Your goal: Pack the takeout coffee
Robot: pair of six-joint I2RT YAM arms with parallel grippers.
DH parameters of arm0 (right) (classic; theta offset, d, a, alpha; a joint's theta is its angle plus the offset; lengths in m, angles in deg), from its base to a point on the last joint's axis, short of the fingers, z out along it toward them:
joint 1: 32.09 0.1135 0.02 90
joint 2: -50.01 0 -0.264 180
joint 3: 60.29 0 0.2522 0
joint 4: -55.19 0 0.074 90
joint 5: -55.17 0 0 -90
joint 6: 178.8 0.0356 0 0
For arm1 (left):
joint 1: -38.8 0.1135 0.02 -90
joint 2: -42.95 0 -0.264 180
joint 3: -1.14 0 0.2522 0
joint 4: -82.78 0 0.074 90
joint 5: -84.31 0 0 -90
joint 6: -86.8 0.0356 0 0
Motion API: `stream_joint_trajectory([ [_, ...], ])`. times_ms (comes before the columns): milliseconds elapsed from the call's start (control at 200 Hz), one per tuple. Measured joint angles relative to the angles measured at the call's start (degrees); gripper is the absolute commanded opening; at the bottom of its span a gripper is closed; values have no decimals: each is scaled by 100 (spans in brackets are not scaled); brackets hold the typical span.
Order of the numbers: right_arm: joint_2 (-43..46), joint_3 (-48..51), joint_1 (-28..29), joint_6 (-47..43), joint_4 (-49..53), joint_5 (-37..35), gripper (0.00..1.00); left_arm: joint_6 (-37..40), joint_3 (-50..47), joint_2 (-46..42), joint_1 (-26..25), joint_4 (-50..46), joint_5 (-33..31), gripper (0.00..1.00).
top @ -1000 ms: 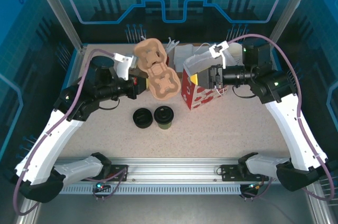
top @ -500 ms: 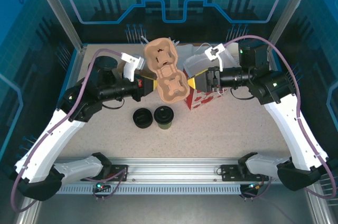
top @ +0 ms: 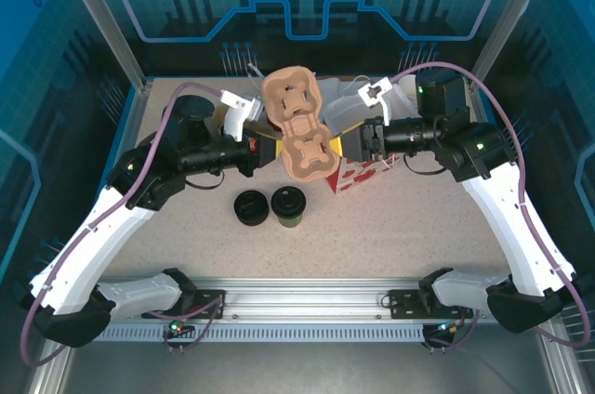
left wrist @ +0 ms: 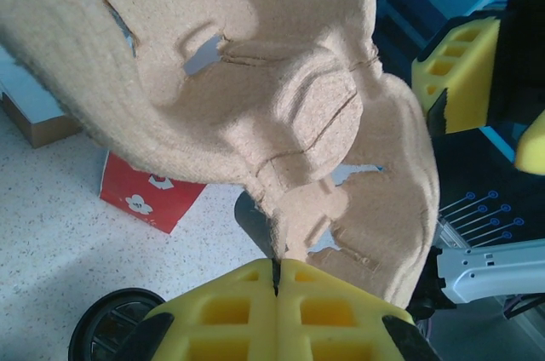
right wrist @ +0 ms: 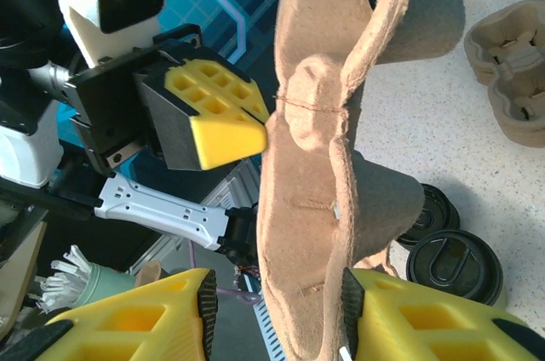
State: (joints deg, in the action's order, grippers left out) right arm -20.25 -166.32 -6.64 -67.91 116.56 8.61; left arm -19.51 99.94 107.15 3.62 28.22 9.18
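Top external view: the coffee cup [top: 289, 207] stands on the worktop [top: 418, 227]. The left claw [left wrist: 277, 284] pinches the cardboard carrier [top: 299, 124]; the right claw [right wrist: 274, 314] straddles it, jaws apart. If both pull, it could tear or fall.

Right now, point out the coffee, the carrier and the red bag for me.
coffee [top: 289, 200], top view, on its black lid.
carrier [top: 300, 124], top view, on its narrow middle between the wells.
red bag [top: 353, 176], top view, on its printed red side.
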Motion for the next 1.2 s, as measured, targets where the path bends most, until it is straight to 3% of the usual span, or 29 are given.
stream_joint_trajectory([
  [290,0,0,2,-44,70,-83,44,0,35,4,-26,2,0,0],
  [635,76,0,0,-105,142,-376,54,-2,35,26,-26,2,0,0],
  [1201,125,153,0,-28,31,-282,47,-9,33,24,-50,11,2,0],
])
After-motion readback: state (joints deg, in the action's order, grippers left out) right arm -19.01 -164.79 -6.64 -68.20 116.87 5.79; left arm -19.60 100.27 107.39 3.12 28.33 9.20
